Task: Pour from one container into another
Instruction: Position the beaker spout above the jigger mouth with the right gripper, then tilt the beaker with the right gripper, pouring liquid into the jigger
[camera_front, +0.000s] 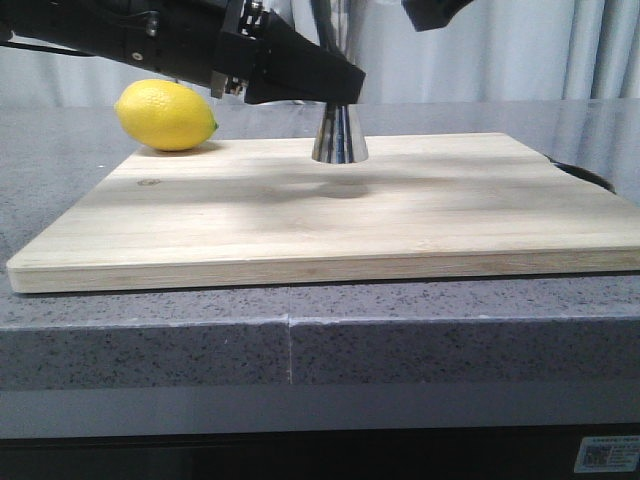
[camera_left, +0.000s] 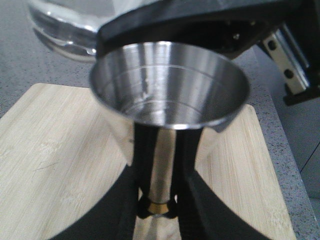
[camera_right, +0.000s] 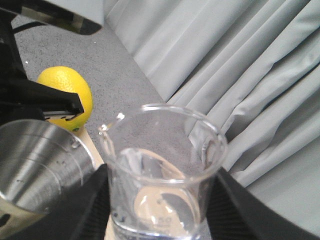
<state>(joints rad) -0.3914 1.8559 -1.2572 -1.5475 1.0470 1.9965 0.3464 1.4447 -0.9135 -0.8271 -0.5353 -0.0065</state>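
While pour pends: small clear glass beaker (camera_right: 162, 172) clamped in right gripper (camera_right: 159, 200), lifted, lip beside steel cup rim.
Left gripper (camera_left: 159, 200): pinched on tall shiny steel hourglass jigger (camera_left: 169, 82) at gold waist, held above pale wooden board (camera_front: 330, 210).
Next: centre lip over cup, tip slowly, keep jigger steady.
Aside: yellow lemon (camera_front: 166, 115), off board's far left corner.

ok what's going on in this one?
Pouring setup. The left gripper is shut on the jigger at its waist, steadying it upright above the board. The right gripper holds the beaker raised beside the jigger's mouth, tilted toward it. No stream visible. A lemon sits behind the board.
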